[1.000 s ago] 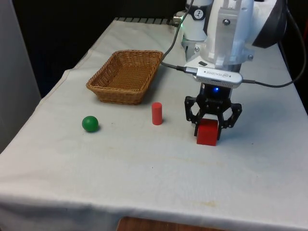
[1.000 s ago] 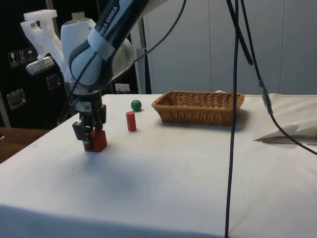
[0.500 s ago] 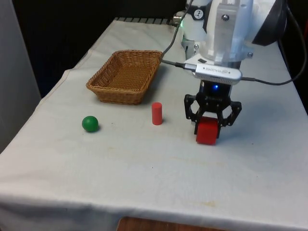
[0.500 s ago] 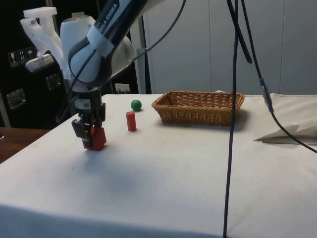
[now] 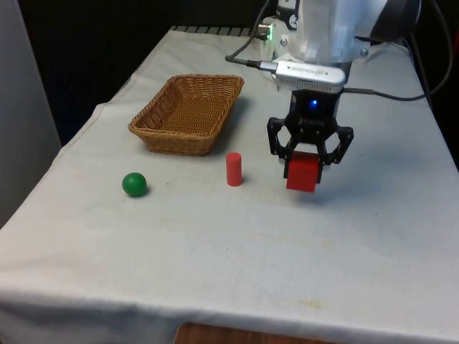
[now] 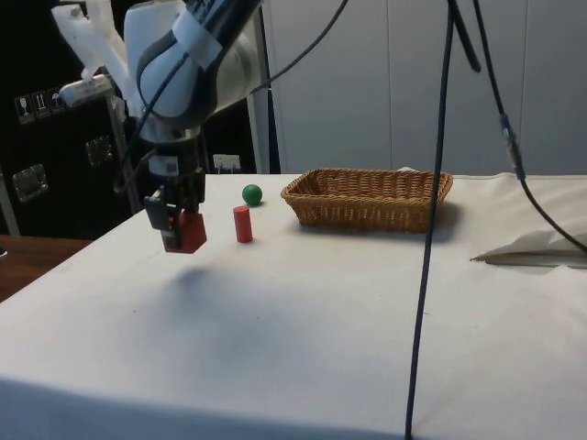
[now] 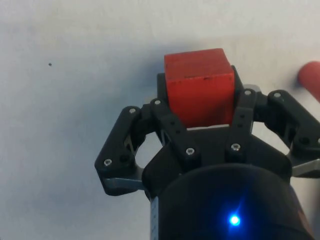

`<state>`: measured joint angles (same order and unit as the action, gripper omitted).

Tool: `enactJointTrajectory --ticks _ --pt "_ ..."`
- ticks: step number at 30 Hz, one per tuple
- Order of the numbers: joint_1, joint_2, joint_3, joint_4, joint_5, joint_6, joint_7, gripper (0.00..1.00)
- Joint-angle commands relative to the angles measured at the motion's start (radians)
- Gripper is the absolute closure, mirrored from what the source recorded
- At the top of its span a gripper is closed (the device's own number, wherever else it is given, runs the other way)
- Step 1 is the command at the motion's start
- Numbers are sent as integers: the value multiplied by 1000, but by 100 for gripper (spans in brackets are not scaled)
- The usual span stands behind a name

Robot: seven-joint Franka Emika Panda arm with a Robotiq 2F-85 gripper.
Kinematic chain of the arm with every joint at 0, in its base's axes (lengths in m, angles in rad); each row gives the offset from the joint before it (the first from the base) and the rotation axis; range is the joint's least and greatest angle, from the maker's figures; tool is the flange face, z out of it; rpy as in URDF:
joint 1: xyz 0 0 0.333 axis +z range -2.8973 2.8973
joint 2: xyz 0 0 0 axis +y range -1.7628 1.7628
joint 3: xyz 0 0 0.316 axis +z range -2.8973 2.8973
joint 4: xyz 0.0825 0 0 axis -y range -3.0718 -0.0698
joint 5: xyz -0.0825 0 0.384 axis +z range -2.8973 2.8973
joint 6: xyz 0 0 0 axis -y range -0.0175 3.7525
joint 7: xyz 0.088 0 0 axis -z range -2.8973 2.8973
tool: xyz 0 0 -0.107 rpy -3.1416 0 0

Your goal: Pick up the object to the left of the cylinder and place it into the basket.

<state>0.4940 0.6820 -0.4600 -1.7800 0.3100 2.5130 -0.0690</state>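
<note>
Red cube point(image 5: 302, 173) pinched between the black fingers of the gripper point(image 5: 307, 159); held clear of the white cloth point(image 5: 237, 244), with its shadow on the cloth below it in the side view; wrist view has the cube point(image 7: 200, 93) seated between the two fingers, top face showing, grip looks square.

Layout: cube hangs just to the front view's right of the red cylinder point(image 5: 234, 169); green ball point(image 5: 134, 184) well apart on the cylinder's other side; wicker basket point(image 5: 159, 131) beyond, toward the far end of the table.

Risks, as judged from this moment: the straight path to the basket runs over or close by the cylinder; at the present low height the cube or a finger could clip it and knock it over; more lift before the traverse would avoid this. The basket's near wall is raised; too low an approach would catch the rim. The cube sits low in the fingers, so a jolt might let it slip.

Change against one second back: cube then rested on the cloth with the fingers around it; now it is lifted off, and the gripper has risen and shifted slightly toward the cylinder; cylinder, ball and basket unmoved.
</note>
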Motion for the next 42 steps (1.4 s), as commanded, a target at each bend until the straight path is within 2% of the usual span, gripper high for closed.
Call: enactJointTrajectory --ticks 1,3,4,5,11,12,13,19,20,21,27,28,29,35,36,42 --pt "7 -16 -8 -18 -7 1 0 100" --pt "9 -32 -13 -35 -9 2 -4 100" --pt "4 -25 -7 -27 -2 0 -7 100" --pt "12 -47 -17 -52 -10 4 -8 100" --pt "20 -97 -33 -106 -22 6 -20 100" --pt "12 -86 -24 -92 -12 0 -22 100" --pt "20 -103 -34 -113 -25 7 -20 100" --pt "22 -143 -46 -164 -35 15 -37 100" --pt "16 -134 -39 -151 -27 4 -38 100" --pt "22 -148 -48 -172 -34 17 -41 100" --pt "20 -185 -61 -233 -30 37 -76 100" --pt "17 -176 -58 -221 -27 25 -74 100" --pt "20 -191 -63 -242 -30 41 -82 100" --pt "18 -227 -80 -301 -29 62 -119 100" --pt "17 -219 -78 -290 -27 48 -116 100" --pt "19 -269 -101 -361 -31 83 -159 100"
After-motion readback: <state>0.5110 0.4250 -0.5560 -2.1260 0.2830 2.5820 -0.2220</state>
